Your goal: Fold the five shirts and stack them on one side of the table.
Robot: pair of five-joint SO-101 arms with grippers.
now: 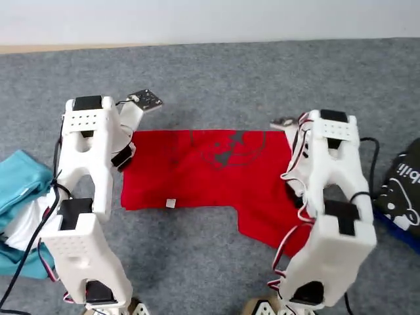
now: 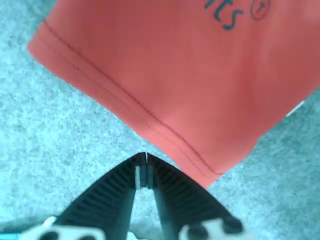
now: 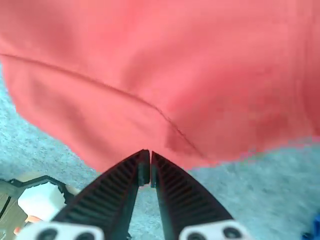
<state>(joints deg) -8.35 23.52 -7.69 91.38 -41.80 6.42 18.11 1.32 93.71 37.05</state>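
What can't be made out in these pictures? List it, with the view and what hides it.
- Red shirt: near right corner, high view, under an arm.
- Teal shirt: high view, cut by the edge, partly behind an arm.
- Dark shirt: high view, cut by the edge.
- Right gripper: right wrist view, whether it pinches cloth, blurred.

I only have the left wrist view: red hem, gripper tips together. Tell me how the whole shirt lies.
Observer: The red shirt lies folded in half in the middle of the table, with one part jutting out at its near right corner.
Operator: Report the right gripper.
Observer: The right gripper is shut, with its tips at the shirt's edge.
Operator: List the other shirts.
Observer: A teal shirt is bunched at the table's left edge, and a dark shirt lies at the right edge.
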